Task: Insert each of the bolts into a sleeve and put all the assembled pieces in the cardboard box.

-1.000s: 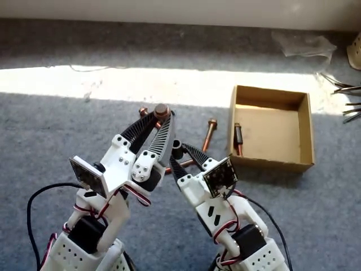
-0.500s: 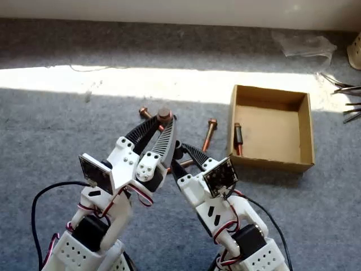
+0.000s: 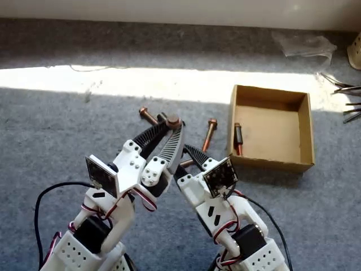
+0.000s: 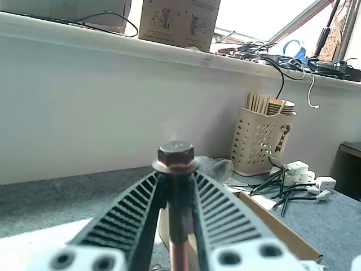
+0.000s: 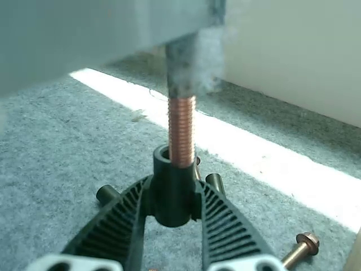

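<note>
Both clamped — left fingers [image 4: 131,220] on bolt [image 4: 176,160], right fingers [image 5: 223,226] on sleeve [image 5: 169,195]

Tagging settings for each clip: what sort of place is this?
Probably an informal home or office room, not a lab: grey carpet as the work surface, a windowsill strewn with cables, and a basket beside a power strip.

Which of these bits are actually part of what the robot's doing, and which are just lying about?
In the job: copper bolt in the left gripper; black plastic sleeve in the right gripper; loose copper bolt on the carpet; brown cardboard box.

Lying about: clear plastic bag; black cables; beige perforated basket.
</note>
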Available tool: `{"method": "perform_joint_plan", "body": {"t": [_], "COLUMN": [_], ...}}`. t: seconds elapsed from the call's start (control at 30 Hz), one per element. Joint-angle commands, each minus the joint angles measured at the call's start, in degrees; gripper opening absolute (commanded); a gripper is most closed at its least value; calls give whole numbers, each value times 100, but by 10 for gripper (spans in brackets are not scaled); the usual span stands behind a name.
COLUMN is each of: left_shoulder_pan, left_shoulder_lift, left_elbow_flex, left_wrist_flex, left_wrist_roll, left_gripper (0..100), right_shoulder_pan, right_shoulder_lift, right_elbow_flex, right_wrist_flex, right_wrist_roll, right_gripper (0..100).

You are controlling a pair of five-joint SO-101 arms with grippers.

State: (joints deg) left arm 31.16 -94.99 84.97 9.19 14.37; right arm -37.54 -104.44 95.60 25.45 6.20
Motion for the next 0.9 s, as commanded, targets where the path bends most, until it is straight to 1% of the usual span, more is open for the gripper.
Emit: {"method": "perform_joint_plan", "body": {"t": [0.0, 0.13, 0.3, 0.7, 0.87], "left_shoulder_pan": [75, 31, -312, -303, -303], "left_shoulder_lift": [-66, -66, -66, -66, -75], "left_elbow_flex": [-40, 57, 66, 110, 418], "left_wrist_flex": [18, 9, 0, 9, 18], "left_wrist_roll": [149, 114, 149, 149, 149], "left_gripper": [7, 7, 7, 7, 7], "right_shoulder_pan": [-66, -66, -66, -66, -57], "right_shoulder_lift": [-75, -75, -75, -75, -75], "right_elbow_flex": [611, 611, 611, 611, 611], "right_wrist_flex": [-4, -4, -4, -4, -4], "right_wrist_roll": [-18, -18, -18, -18, -18], "right_gripper": [4, 4, 4, 4, 4]}}
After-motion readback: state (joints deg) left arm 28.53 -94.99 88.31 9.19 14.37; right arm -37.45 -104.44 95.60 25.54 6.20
